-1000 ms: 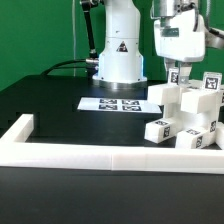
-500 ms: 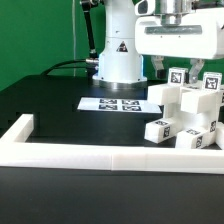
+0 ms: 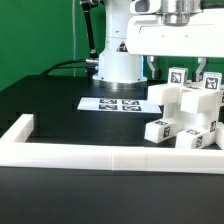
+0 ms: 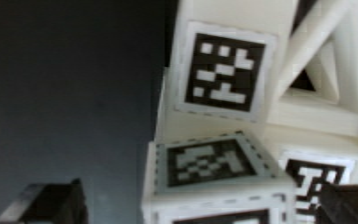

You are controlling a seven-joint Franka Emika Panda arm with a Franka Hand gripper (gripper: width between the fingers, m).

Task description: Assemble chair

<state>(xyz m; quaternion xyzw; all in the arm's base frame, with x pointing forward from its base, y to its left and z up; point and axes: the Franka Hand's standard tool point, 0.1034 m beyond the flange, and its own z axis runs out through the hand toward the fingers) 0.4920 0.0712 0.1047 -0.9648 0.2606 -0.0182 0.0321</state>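
The chair parts are chunky white blocks with black-and-white tags, clustered at the exterior view's right against the front rail. An upright tagged piece sticks up from the cluster. My gripper hangs over it, open, with one finger on each side of the piece and not touching it. In the wrist view the tagged white block fills the space between the dark fingertips, and my gripper stands wide around it. A slatted white part lies beyond.
The marker board lies flat in front of the robot's base. A long white border rail runs along the table's front and turns back at the exterior view's left. The tabletop is black.
The wrist has turned, so the gripper's broad face now shows in the exterior view. The fingers now straddle the upright tagged piece. The jaws stayed open, and the chair parts have not moved.
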